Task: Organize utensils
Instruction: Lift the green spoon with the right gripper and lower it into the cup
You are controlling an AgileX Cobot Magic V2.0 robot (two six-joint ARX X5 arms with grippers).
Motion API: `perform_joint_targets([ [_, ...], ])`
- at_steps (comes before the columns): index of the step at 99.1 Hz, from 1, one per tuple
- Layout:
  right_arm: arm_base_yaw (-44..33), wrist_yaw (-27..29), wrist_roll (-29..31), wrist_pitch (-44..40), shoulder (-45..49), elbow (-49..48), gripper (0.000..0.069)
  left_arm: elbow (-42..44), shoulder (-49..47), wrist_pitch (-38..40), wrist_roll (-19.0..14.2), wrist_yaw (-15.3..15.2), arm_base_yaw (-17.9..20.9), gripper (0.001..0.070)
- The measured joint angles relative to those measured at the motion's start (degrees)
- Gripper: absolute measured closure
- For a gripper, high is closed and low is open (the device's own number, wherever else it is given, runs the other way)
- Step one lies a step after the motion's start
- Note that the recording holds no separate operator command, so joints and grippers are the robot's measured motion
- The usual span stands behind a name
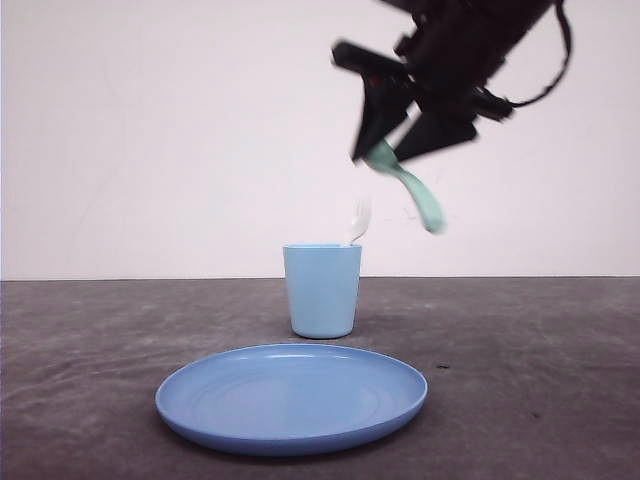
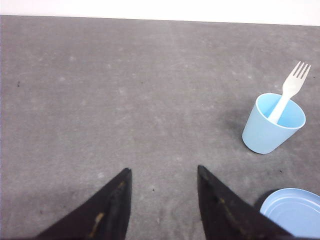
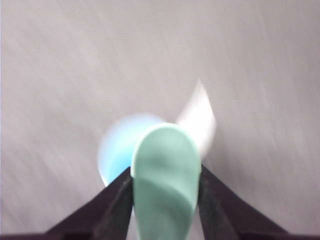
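Front view: the right pincer pinches the green spoon high above the cup, behind the plate. Left wrist view: the left pincer hangs spread over the worktop; the white fork stands in the cup. Right wrist view: the spoon sits clamped between the fingers.

Even, soft, bright light, pale wall nearly washed out, faint shadow under the plate and at nine o'clock of the cup, right wrist view heavily motion-blurred, the spoon out of focus, left wrist view sharp.
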Motion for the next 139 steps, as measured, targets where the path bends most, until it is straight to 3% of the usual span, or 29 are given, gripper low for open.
perform_joint_targets([
  [24,0.42,-4.46,-5.16,18.82,1.16,0.0,0.0492,0.0,0.0,0.0,0.0,0.0,0.0,0.0474],
  [76,0.81,-4.59,-10.34,46.31,17.05,0.0,0.0492,0.0,0.0,0.0,-0.02,0.0,0.0,0.0474],
  [110,1.2,-4.59,-13.4,45.88,23.43,0.0,0.0492,0.0,0.0,-0.02,-0.02,0.02,0.0,0.0474],
  [139,1.2,-4.57,-13.4,38.91,24.48,0.0,0.0492,0.0,0.0,-0.02,0.0,0.0,0.0,0.0474],
])
